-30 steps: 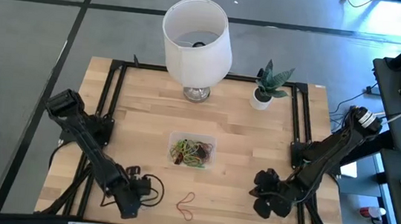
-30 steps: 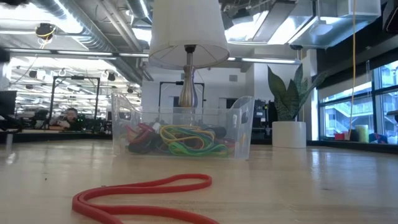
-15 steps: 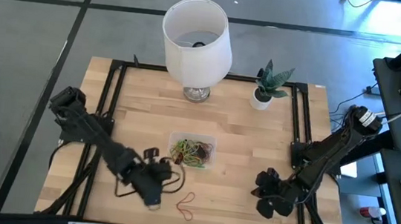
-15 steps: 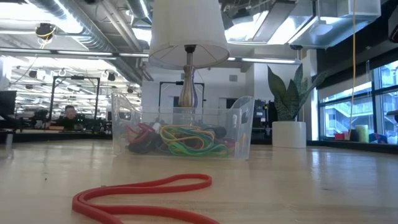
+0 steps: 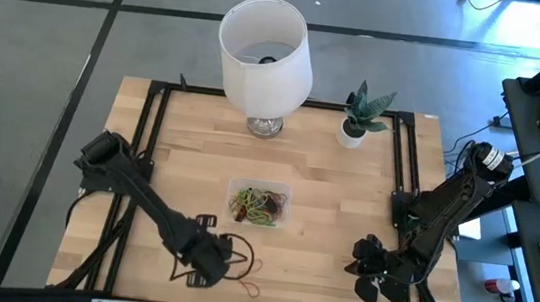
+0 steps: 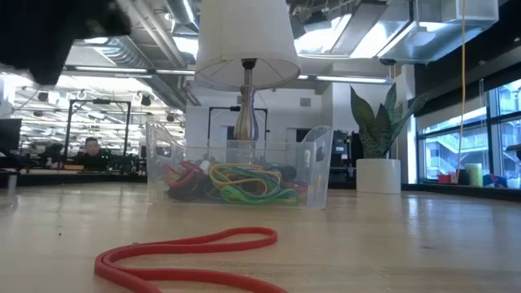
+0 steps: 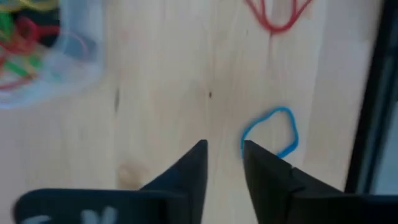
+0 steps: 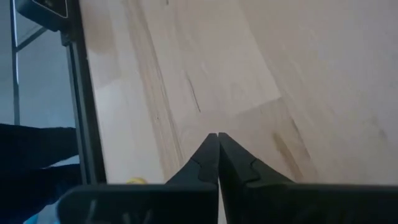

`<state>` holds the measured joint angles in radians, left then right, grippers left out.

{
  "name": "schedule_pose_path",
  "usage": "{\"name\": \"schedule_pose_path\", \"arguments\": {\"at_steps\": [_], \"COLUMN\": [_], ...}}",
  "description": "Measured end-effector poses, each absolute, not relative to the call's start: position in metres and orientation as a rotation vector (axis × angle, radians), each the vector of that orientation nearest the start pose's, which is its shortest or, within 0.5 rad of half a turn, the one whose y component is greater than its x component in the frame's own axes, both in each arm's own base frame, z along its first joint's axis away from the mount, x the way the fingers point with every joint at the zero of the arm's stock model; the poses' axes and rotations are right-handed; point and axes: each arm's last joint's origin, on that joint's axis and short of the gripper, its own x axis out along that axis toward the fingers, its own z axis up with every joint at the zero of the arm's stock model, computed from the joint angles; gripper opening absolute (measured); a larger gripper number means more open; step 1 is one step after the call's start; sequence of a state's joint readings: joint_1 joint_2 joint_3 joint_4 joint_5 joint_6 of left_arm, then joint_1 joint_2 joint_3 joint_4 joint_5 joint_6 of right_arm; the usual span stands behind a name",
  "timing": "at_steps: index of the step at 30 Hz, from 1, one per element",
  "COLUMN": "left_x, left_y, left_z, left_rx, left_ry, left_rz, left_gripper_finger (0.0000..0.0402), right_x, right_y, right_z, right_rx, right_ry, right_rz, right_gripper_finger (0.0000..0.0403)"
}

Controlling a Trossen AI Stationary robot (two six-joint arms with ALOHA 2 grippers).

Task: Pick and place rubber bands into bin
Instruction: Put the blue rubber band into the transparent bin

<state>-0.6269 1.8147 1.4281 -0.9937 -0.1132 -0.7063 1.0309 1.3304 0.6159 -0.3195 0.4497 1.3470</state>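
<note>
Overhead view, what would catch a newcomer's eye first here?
The big white lamp at the table's far edge, with a small potted plant beside it. Next, the clear bin mid-table, full of colourful bands. Then the left hand, slightly open, above the near edge by a loose red band, with a blue band just past its fingers; the right hand waits shut at the table's right.

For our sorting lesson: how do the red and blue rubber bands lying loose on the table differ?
The red rubber band is red and lies farther from the left hand; the blue rubber band is blue and sits just beside its fingertips. The red one looks longer, the blue rounder. Both lie flat on the table, outside the bin.
</note>
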Motion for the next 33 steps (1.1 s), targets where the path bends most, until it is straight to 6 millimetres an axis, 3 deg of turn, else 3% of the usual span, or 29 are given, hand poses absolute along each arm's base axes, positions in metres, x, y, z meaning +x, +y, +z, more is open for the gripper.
{"name": "schedule_pose_path", "arguments": {"at_steps": [5,11,18,28,33], "left_x": [0.285,0.278,0.270,0.265,0.260], "left_y": [-0.222,-0.241,-0.238,-0.235,-0.230], "left_z": [0.201,0.186,0.167,0.142,0.137], "left_rx": [-0.056,0.004,-0.003,-0.072,-0.105], "left_ry": [1.403,1.396,1.407,1.386,1.409], "left_rz": [0.081,0.035,0.069,0.059,0.095], "left_gripper_finger": [0.0127,0.0116,0.0089,0.0084,0.0019], "right_x": [0.129,0.129,0.130,0.130,0.131], "right_y": [0.190,0.191,0.191,0.191,0.193], "right_z": [0.164,0.164,0.165,0.165,0.166], "right_rx": [0.548,0.558,0.570,0.618,0.633], "right_ry": [0.922,0.919,0.913,0.912,0.904], "right_rz": [-0.074,-0.074,-0.070,-0.093,-0.083], "right_gripper_finger": [0.0000,0.0000,0.0000,0.0000,0.0000]}}
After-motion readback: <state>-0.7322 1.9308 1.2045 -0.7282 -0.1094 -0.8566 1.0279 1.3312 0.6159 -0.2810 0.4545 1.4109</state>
